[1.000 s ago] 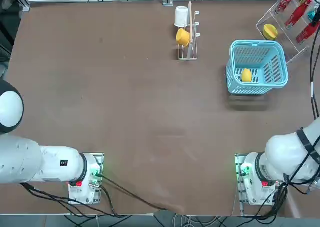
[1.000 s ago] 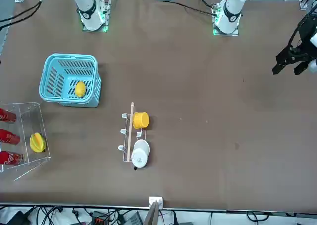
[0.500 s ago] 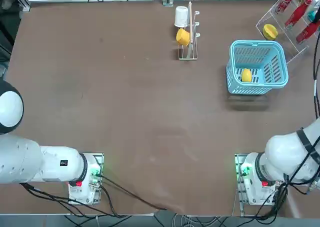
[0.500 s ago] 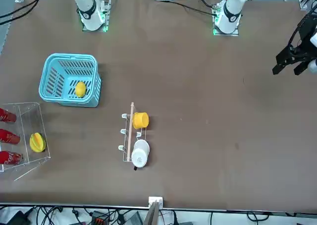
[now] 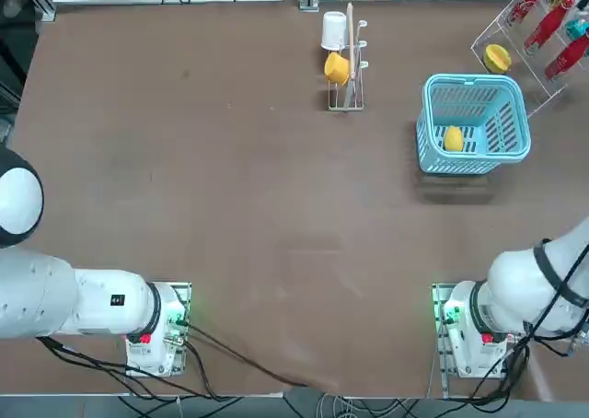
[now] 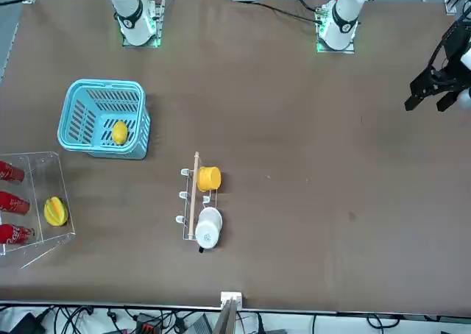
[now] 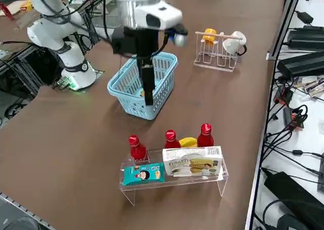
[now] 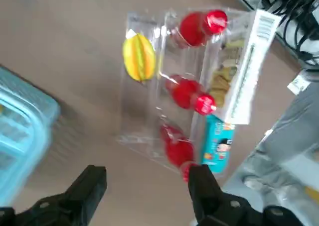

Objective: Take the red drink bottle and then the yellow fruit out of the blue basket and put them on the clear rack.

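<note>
Right end effector [image 8: 147,186] spread, empty, above table [image 5: 230,188] between blue basket [image 5: 476,123] and clear rack [image 7: 172,177] at table's edge. 3 red bottles on rack; yellow fruit [image 5: 453,139] in basket.

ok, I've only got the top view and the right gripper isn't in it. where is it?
Observer: The right gripper is raised above the table, looking down on the clear rack, with the blue basket just beside it.
Operator: Holding anything?
Observer: No. The wrist view shows its fingers apart with nothing between them.
Operator: My view crops the rack. What's on it?
Observer: Three red bottles stand upright, caps up. A teal packet and a white box sit in front of them.
</note>
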Controlling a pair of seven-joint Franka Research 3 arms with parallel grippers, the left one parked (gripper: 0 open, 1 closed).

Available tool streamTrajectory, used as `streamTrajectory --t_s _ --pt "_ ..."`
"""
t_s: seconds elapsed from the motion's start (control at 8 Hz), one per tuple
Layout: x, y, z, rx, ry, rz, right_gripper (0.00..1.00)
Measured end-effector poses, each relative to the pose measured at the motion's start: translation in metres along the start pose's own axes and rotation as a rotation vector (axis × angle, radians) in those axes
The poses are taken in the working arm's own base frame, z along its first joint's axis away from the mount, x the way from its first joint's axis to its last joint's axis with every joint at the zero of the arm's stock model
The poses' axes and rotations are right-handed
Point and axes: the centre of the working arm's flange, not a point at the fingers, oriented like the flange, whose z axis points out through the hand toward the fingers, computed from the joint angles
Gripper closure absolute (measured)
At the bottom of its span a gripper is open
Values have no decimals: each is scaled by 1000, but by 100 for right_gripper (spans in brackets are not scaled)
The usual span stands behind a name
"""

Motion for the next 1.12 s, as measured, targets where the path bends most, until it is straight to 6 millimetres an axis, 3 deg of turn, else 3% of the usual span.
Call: streamTrajectory --t_s 0.38,0.5,0.88,1.12 --pt "60 -97 -25 90 -48 244 0" --pt "69 -124 -24 118 -58 295 0" --pt "67 -188 3 134 -44 450 0" --pt "46 -222 28 162 -19 497 0"
